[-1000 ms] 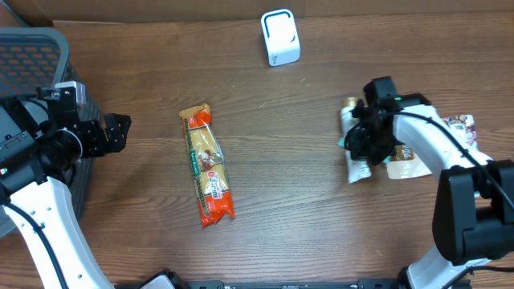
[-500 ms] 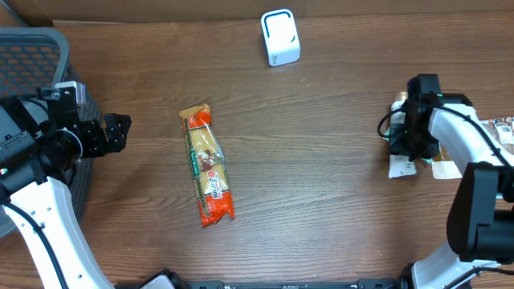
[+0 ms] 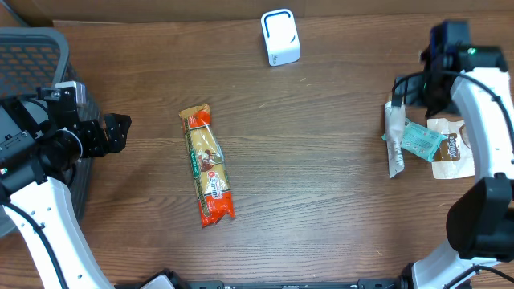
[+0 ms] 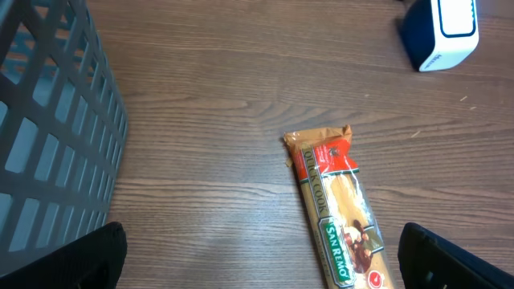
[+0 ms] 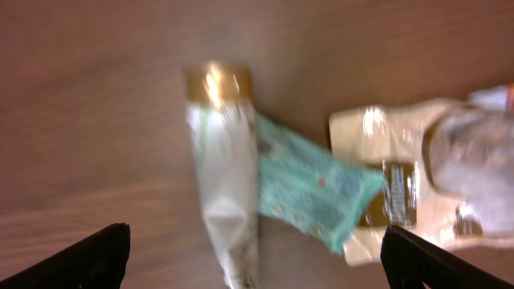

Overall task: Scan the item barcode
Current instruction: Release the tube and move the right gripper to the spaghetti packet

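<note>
Pasta packet (image 3: 206, 167) lies mid-surface (image 3: 321, 209), its long axis pointing well left of the scanner (image 3: 279, 38). The left claw (image 3: 120, 133), released and empty, is nearer. The right claw (image 5: 255, 249), also released, hangs over sachets (image 3: 419, 140) bunched together.

Even bright light, soft shadows, right wrist view motion-blurred

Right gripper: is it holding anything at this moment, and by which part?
Nothing is held. The right gripper stands open above the teal packet, which lies on the table.
</note>
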Tool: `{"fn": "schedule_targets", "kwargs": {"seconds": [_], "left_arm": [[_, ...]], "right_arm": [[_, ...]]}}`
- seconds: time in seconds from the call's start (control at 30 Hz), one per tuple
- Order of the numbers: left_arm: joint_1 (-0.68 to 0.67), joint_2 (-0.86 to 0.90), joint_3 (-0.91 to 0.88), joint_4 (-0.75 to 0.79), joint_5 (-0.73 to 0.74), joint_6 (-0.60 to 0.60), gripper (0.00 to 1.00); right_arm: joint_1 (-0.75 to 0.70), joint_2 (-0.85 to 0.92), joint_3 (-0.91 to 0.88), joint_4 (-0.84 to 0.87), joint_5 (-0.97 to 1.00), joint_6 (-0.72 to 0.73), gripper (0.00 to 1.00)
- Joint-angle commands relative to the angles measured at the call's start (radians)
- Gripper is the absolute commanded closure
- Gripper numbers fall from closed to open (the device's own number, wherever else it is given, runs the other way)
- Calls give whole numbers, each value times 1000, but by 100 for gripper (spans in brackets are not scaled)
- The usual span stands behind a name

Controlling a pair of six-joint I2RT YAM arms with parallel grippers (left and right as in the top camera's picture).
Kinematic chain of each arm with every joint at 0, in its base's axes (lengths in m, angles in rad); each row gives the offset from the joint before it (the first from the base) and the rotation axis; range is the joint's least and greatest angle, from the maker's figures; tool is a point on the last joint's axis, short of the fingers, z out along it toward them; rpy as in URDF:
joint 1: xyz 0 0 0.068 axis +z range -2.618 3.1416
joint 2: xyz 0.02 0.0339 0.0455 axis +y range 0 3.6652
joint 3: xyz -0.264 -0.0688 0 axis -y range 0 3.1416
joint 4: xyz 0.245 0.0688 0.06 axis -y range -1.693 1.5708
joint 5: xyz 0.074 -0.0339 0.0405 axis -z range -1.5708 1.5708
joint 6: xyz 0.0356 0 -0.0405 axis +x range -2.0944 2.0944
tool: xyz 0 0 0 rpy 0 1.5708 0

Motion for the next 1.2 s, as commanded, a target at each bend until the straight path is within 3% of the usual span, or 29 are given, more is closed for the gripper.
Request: {"fn": "schedule_targets", "kwargs": {"seconds": [0.0, 0.13, 0.23, 0.33, 0.53, 0.77, 0.83, 1.17], "left_arm": [[2, 1, -1, 2, 15, 14, 0], [2, 1, -1, 2, 15, 14, 1], [2, 1, -1, 2, 15, 14, 1], [2, 1, -1, 2, 15, 14, 0], [2, 1, -1, 2, 15, 14, 0], [2, 1, -1, 2, 15, 14, 0], [2, 1, -1, 2, 15, 14, 0], [2, 1, -1, 2, 15, 14, 0]], "right_arm": [[3, -6, 64, 31, -255, 5, 0], [17, 5, 29, 106, -706, 3, 0], [73, 17, -34, 172, -831, -1, 0], [183, 20, -126, 260, -829, 0, 0], [384, 20, -263, 440, -821, 10, 10], [592, 24, -377, 674, -719, 147, 12], [668, 42, -393, 755, -639, 254, 12], [744, 184, -393, 877, -655, 315, 13]]}}
